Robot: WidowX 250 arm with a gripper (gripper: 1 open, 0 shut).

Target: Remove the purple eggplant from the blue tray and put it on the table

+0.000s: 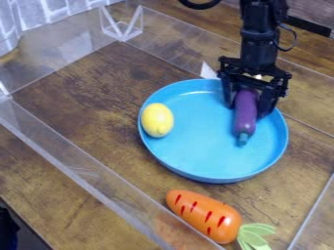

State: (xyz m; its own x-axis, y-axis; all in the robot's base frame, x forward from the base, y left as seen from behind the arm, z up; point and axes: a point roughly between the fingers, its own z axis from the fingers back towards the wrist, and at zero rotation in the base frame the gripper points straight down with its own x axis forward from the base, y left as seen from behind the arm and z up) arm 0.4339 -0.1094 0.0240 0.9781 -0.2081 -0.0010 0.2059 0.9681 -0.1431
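Observation:
The blue tray (183,164) lies on the dark wooden table (72,103). In its right half lies the purple eggplant (245,117), pointing lengthwise away from the camera. My gripper (251,94) points straight down over the eggplant's far end. It is open, with one black finger on each side of the eggplant. I cannot tell whether the fingers touch it. A yellow lemon (156,119) rests in the tray's left part.
An orange carrot with green leaves (206,215) lies on the table in front of the tray. Clear acrylic walls (59,146) ring the tabletop at the left, front and back.

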